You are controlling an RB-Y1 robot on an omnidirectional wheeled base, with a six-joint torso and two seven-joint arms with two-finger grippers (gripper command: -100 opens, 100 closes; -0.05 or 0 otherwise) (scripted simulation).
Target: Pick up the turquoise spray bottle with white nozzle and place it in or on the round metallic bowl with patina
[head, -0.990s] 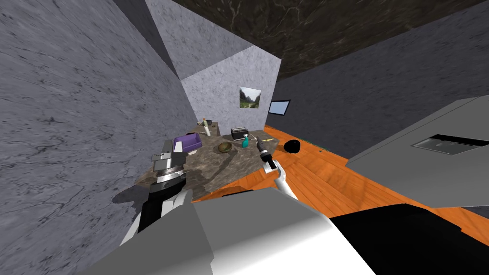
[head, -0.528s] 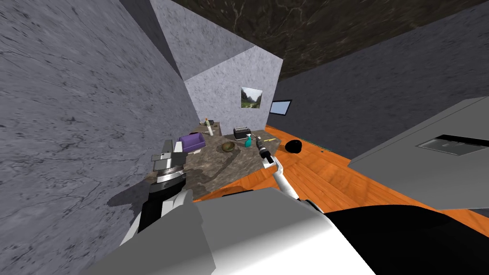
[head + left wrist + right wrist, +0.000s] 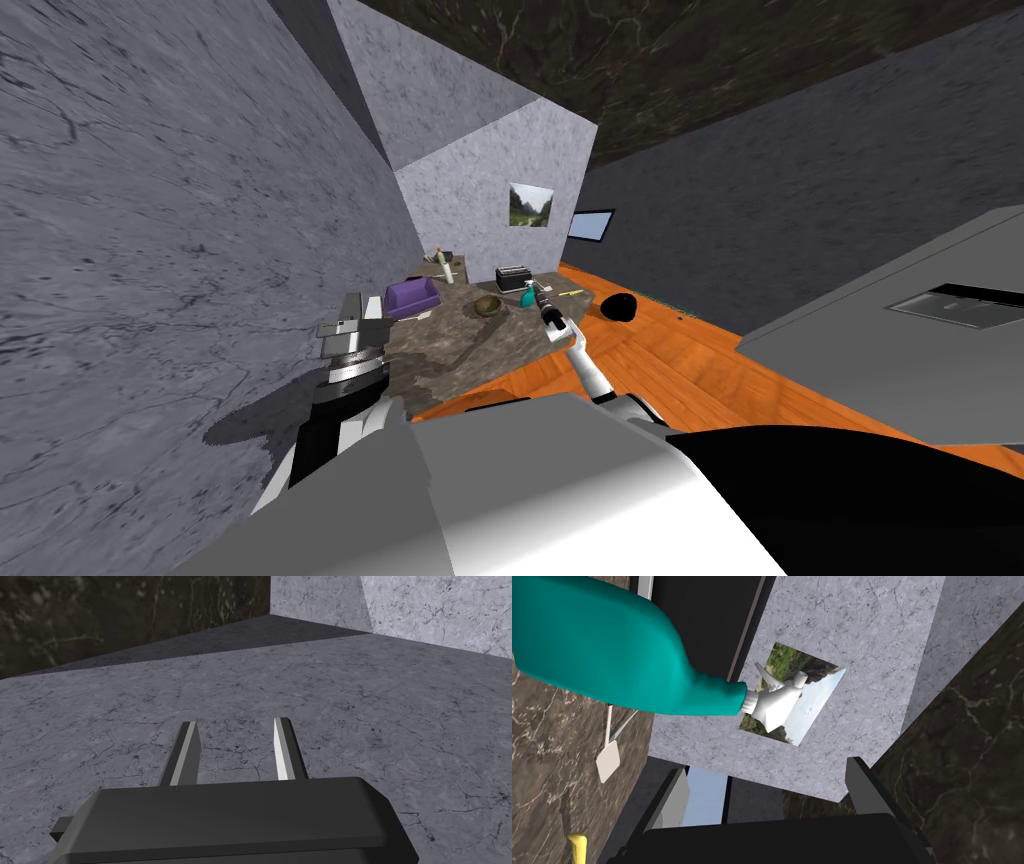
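Observation:
The turquoise spray bottle point(image 3: 527, 294) with its white nozzle point(image 3: 774, 701) stands on the dark marbled table point(image 3: 470, 345), right of the round brownish-green bowl point(image 3: 487, 305). My right gripper point(image 3: 542, 298) reaches out over the table's right side, close beside the bottle. In the right wrist view the bottle's body point(image 3: 612, 651) lies just beyond and to one side of my right gripper point(image 3: 767, 768), whose fingers stand wide open with nothing between them. My left gripper point(image 3: 362, 305) is raised near the grey wall; its fingers point(image 3: 187, 748) stand apart, and my left gripper point(image 3: 235, 721) holds nothing.
A purple box point(image 3: 412, 295) sits left of the bowl and a dark toaster point(image 3: 513, 276) behind the bottle. A white bottle point(image 3: 443, 268) stands at the back. A black round object point(image 3: 620, 306) lies on the orange floor. A grey counter point(image 3: 900, 330) is at the right.
My right arm has stretched further forward, bringing the gripper closer to the spray bottle. My head camera has shifted a little. The left arm holds still.

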